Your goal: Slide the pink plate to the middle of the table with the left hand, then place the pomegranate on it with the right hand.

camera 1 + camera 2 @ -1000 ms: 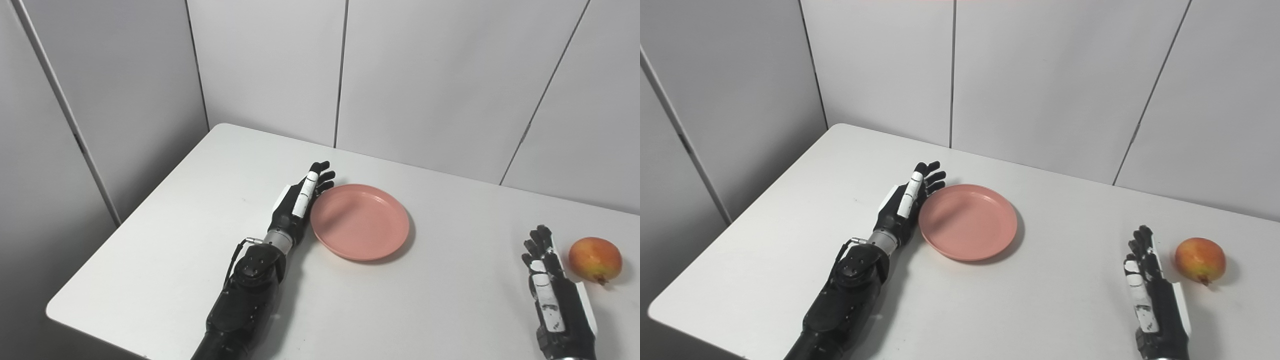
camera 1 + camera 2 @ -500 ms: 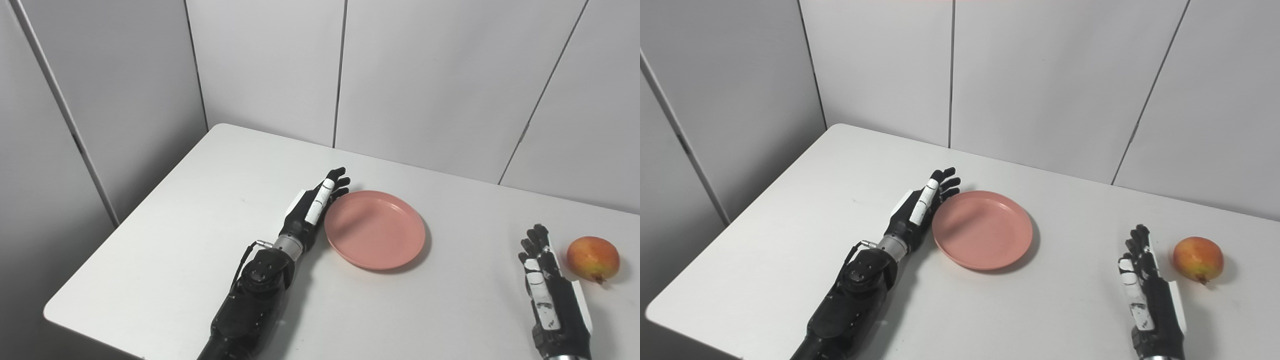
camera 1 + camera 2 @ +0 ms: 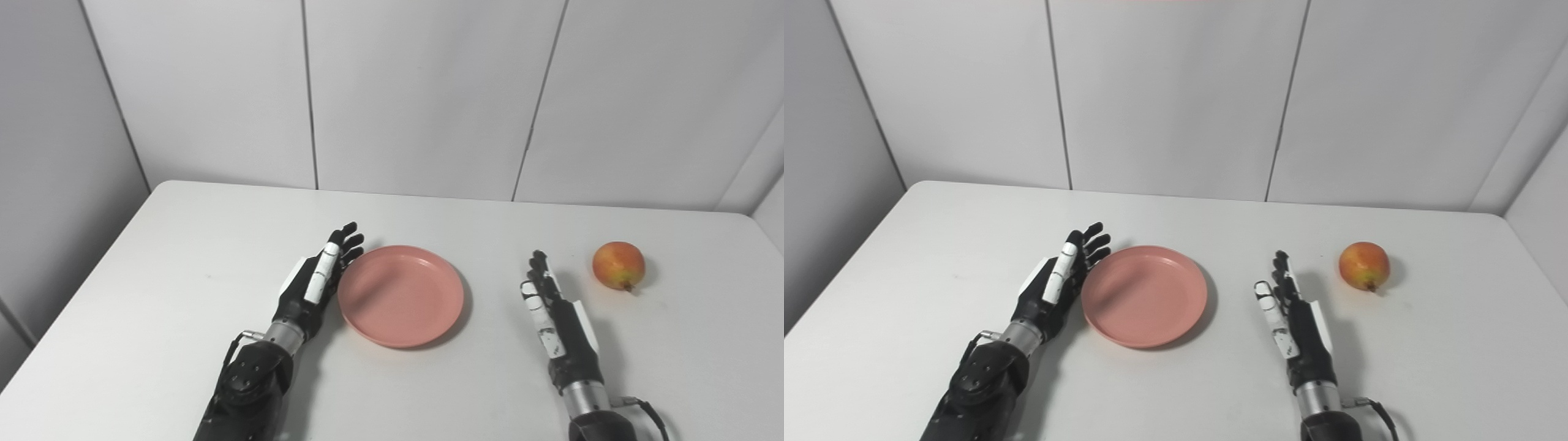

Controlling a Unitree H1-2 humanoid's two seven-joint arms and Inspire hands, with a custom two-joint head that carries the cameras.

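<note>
While the round pink plastic plate (image 3: 401, 295) is sitting near the middle of the white table (image 3: 153, 288), the left hand (image 3: 313, 283) is touching its edge, open flat; the open right hand (image 3: 554, 309) is waiting, holding nothing, and the red-yellow pomegranate (image 3: 618, 264) is lying apart, not on the plate yet

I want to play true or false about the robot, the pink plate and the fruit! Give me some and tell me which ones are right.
1. The pomegranate is on the pink plate. False: it sits on the table, off to the plate's right.
2. The left hand is at the plate's left edge. True.
3. The right hand is holding the pomegranate. False: it is open and holds nothing.
4. The plate has nothing on it. True.
5. The right hand is between the plate and the pomegranate. True.
</note>
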